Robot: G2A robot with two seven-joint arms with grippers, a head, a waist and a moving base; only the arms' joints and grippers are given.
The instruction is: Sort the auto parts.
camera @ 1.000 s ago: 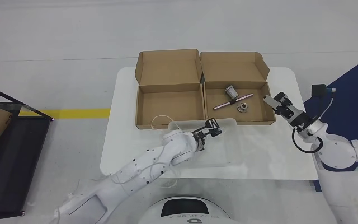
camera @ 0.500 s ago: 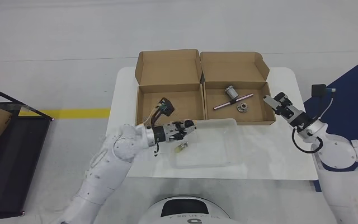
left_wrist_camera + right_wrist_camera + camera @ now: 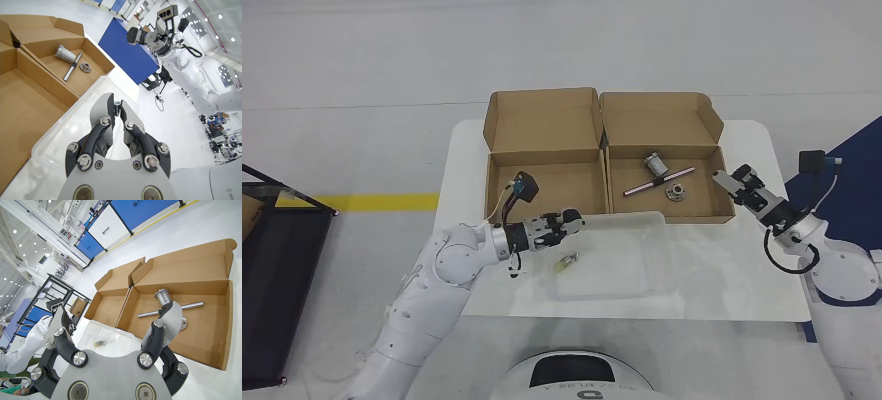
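My left hand (image 3: 116,103), closed down to a sliver, pinches a small bolt (image 3: 117,110) by the very tips, left of centre in the top view over the tray (image 3: 627,262) corner, so a jolt toward the left box (image 3: 542,185) could twist it free.

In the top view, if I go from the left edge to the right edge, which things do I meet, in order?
black cart → empty cardboard box → cardboard box with metal parts → right gripper
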